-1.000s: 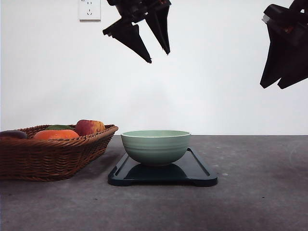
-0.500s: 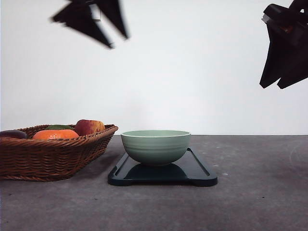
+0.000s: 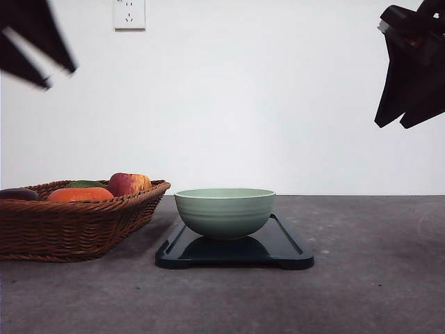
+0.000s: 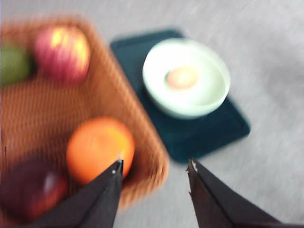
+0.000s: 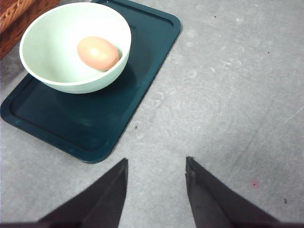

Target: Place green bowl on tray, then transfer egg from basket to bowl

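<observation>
egg [image 5: 98, 52] lay inside the green bowl [image 5: 76, 45], resting on the bowl's floor, and you could see it as a pale orange blur in the left wrist view too. the green bowl stood upright on the tray [image 3: 285, 249], toward the end of the tray nearer the basket [image 3: 76, 226], and the tray sat flat on the grey surface [image 3: 361, 292] just beside the basket.

your left gripper [image 4: 154, 166] hung high above the basket, blurred in the front view but sharp in its own wrist view; its fingers [image 4: 107, 190] were spread apart with nothing between them. your right gripper [image 5: 156, 164] was raised well off the surface to the right of the tray, its fingers [image 5: 209, 199] likewise parted and empty.

in the basket you had a red-yellow apple [image 3: 129, 184], a bright orange fruit [image 3: 81, 195], a green fruit [image 4: 12, 64] near the apple, and a dark purplish fruit [image 4: 26, 187] close to the orange one. a wall socket [image 3: 129, 14] sat on the white wall behind.
</observation>
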